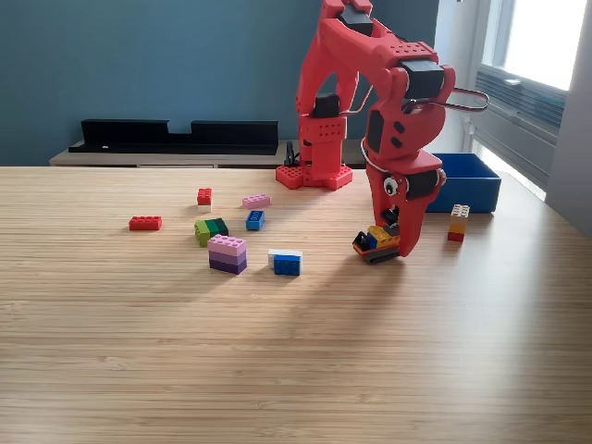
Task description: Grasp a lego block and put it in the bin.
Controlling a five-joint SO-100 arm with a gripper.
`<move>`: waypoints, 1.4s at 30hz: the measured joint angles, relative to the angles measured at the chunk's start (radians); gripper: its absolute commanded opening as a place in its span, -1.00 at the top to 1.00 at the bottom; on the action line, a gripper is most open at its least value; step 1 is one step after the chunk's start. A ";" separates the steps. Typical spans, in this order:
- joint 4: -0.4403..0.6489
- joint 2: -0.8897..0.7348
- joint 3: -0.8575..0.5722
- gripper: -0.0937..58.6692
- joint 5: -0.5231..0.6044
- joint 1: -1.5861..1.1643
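My red gripper [393, 240] points down at the table, in front of the arm's base [314, 174] and to the exterior view's right. It is shut on a small orange, yellow, blue and black lego block [374, 245], which sits tilted at table level between the fingers. The blue bin [470, 181] stands behind and to the right of the gripper, partly hidden by the arm. Other lego blocks lie loose: a red one [145, 223], a small red and white one [204, 197], a pink one [256, 200], a blue one [254, 219].
Further blocks: a green pair [210, 229], a pink and purple stack [228, 253], a white and blue one [286, 262], and a white, yellow and red stack [458, 223] in front of the bin. A black shelf [176, 136] runs along the back wall.
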 measured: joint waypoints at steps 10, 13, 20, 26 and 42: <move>0.221 0.000 -0.296 0.99 0.021 -0.110; 0.242 0.000 -0.313 0.99 0.021 -0.184; 0.253 0.000 -0.314 0.99 0.014 -0.387; 0.278 0.000 -0.341 0.99 -0.002 -0.574; 0.287 0.000 -0.426 0.99 -0.029 -0.850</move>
